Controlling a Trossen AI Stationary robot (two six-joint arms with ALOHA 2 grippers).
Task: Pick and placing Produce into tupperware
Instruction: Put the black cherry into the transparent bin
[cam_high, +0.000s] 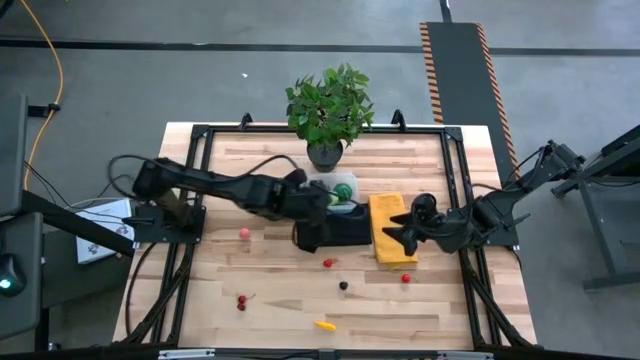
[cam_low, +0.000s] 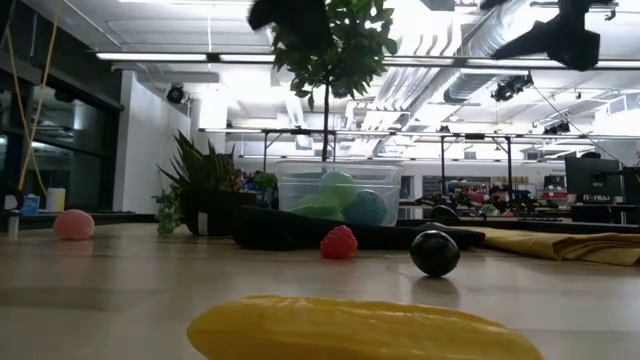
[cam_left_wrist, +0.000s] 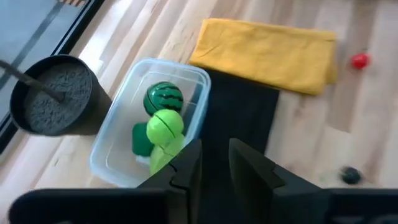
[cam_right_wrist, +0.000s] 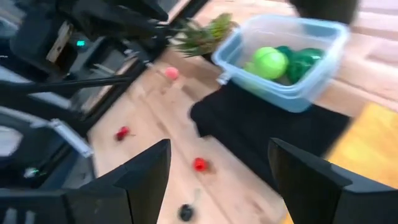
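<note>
- The box is sitting near the back of the bench, just in front of the big plant's pot, with the black cloth touching its side and the yellow cloth beyond that.
- It is already holding a striped ball, a light green ball and other green pieces.
- The left gripper is hanging over the box edge and black cloth, its fingers nearly together with only a narrow gap, gripping nothing that shows.
- The right gripper is hovering over the yellow cloth, its fingers standing wide apart and empty.
- Loose produce is lying on the bench toward the front: a pink piece on the left, a red berry and a dark ball in the middle, a red piece on the right, cherries and a yellow piece nearest the front edge.
- Judging by position, the red piece just in front of the yellow cloth is lying nearest the right gripper; the pink piece and cherries are lying on the left arm's side.
- The yellow piece's long axis is running roughly left to right across the bench.
</note>
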